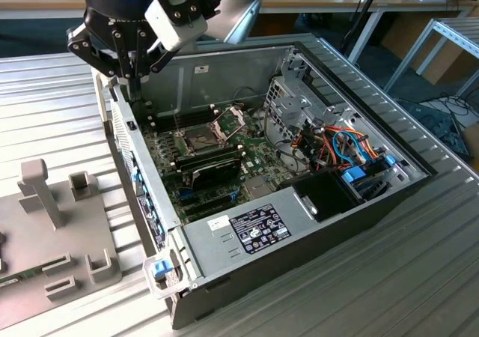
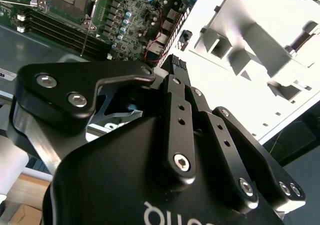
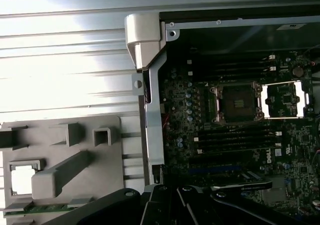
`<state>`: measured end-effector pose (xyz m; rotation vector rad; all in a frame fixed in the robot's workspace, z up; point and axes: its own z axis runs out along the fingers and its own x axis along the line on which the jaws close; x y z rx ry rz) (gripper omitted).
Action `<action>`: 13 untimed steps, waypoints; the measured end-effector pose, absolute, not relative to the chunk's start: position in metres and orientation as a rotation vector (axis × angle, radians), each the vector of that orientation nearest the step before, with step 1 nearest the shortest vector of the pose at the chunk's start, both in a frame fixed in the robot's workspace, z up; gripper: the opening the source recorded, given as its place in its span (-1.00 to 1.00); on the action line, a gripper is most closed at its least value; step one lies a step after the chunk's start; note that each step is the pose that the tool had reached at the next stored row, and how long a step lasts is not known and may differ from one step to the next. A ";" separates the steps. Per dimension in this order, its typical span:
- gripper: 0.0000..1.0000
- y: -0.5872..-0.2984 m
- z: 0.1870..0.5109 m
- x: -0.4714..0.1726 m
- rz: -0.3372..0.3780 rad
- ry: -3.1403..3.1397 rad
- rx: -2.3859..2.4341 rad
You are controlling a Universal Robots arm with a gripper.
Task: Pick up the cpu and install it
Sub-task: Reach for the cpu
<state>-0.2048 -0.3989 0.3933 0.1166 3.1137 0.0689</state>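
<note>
My gripper (image 1: 132, 88) hangs over the open computer case's wall on the exterior view's left, fingers drawn together and nothing visible between them. In both wrist views its black links (image 2: 177, 115) fill the near part of the picture. The motherboard's socket (image 3: 239, 103) lies bare, its hinged metal frame (image 3: 282, 100) swung open beside it. On the grey fixture plate (image 3: 95, 185) outside the case, a pale square (image 3: 22, 179) sits in a square recess. It looks like the cpu, though glare hides its surface.
The open case (image 1: 224, 228) holds the green motherboard (image 1: 254, 165), black memory sticks (image 1: 213, 171), a drive cage (image 1: 288, 108) and coloured cables (image 1: 344, 146). The fixture plate (image 1: 52, 240) carries upright posts. Ribbed metal tabletop (image 1: 45, 97) surrounds everything.
</note>
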 end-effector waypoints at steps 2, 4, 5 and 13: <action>-0.79 -0.399 0.393 -0.207 0.069 3.114 0.117; -0.79 -0.399 0.393 -0.209 0.069 3.114 0.117; -0.79 -0.399 0.393 -0.211 0.069 3.114 0.117; -0.79 -0.399 0.393 -0.219 0.069 3.114 0.117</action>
